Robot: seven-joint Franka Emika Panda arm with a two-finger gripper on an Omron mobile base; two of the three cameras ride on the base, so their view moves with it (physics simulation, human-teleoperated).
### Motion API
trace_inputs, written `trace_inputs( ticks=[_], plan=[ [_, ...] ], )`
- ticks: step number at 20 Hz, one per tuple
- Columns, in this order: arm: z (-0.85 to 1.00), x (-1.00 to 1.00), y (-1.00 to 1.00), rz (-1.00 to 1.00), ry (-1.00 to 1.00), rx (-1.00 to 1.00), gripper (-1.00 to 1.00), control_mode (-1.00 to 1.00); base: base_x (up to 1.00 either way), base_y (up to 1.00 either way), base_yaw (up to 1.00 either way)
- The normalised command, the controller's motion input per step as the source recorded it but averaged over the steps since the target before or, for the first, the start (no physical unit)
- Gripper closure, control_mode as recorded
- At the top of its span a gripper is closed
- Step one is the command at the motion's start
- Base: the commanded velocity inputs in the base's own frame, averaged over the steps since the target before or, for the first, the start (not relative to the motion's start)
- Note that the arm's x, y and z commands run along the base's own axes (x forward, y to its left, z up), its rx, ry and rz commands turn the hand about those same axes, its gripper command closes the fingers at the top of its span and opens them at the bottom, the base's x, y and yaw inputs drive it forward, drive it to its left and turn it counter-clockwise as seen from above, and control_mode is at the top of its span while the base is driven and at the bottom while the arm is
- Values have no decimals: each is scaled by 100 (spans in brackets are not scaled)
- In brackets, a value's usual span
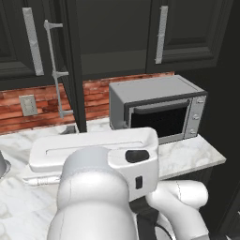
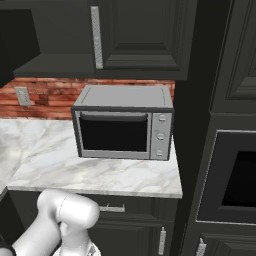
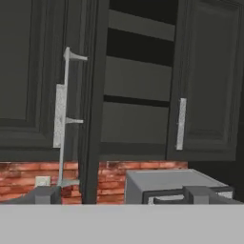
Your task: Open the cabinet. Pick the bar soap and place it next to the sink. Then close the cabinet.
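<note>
The cabinet [image 3: 138, 95] stands open, and I look up at its dark shelves from below. Its door [image 3: 93, 95] is swung out edge-on toward me, with the long silver handle [image 3: 64, 119] sticking out to the left. In the left base view the same door edge [image 1: 73, 61] and handle [image 1: 54, 70] rise above the counter. My gripper [image 3: 123, 195] is open, its fingertips [image 3: 45, 195] wide apart with nothing between them, a little way in front of the door and below it. The bar soap and the sink are out of view.
A silver microwave [image 1: 159, 110] [image 2: 125, 125] stands on the marble counter [image 2: 100, 172] under the open cabinet, to the right. Shut black doors flank the opening on the left [image 1: 14, 42] and right [image 3: 209, 81]. A tall oven cabinet [image 2: 235, 175] bounds the counter's right end.
</note>
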Motion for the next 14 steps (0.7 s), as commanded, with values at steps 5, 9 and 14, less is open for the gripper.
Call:
trace_inputs(
  ticks=[5,9,14],
  plan=[
    [-15,24,5,-11,-13,0,-100,-100,0,0,0],
    [-1,15,2,-10,-4,0,-100,-100,0,0,0],
    [0,27,0,-7,0,0,-100,-100,0,0,0]
  ],
)
